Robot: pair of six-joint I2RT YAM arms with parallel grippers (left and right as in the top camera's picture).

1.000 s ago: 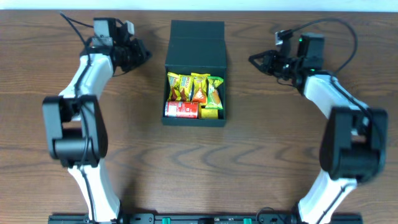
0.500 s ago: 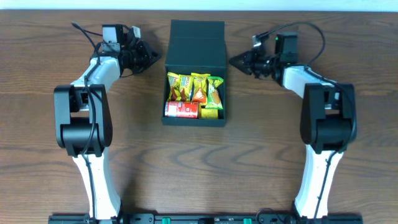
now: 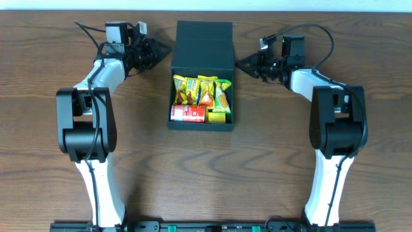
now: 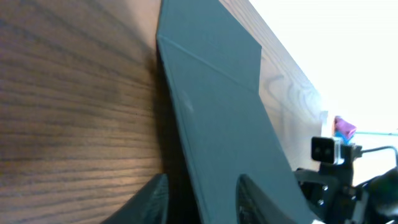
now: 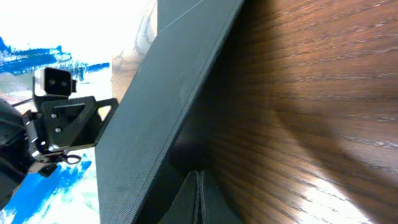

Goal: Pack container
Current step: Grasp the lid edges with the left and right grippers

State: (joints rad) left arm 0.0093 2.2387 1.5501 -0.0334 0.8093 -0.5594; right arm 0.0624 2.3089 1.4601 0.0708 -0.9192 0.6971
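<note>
The dark teal-black container [image 3: 226, 103] sits mid-table with its hinged flap lid [image 3: 204, 44] laid open flat behind it. Inside are yellow snack packets [image 3: 196, 89], a green packet [image 3: 222, 96] and a red can [image 3: 188, 114]. My left gripper [image 3: 165, 50] is at the lid's left edge. In the left wrist view it [image 4: 202, 202] is open, with the lid's edge [image 4: 217, 118] between its fingers. My right gripper [image 3: 240, 62] is at the lid's right edge. In the right wrist view it [image 5: 199, 202] is shut and empty, low beside the lid [image 5: 161, 93].
The wooden table [image 3: 277, 154] spreads around the container. A white wall edge runs along the back [image 3: 290, 5]. The right arm's camera mount shows across the lid in the left wrist view [image 4: 333, 149].
Both arms have swung inward toward the open lid, the left gripper from the left and the right gripper from the right. The container and its contents have not moved.
</note>
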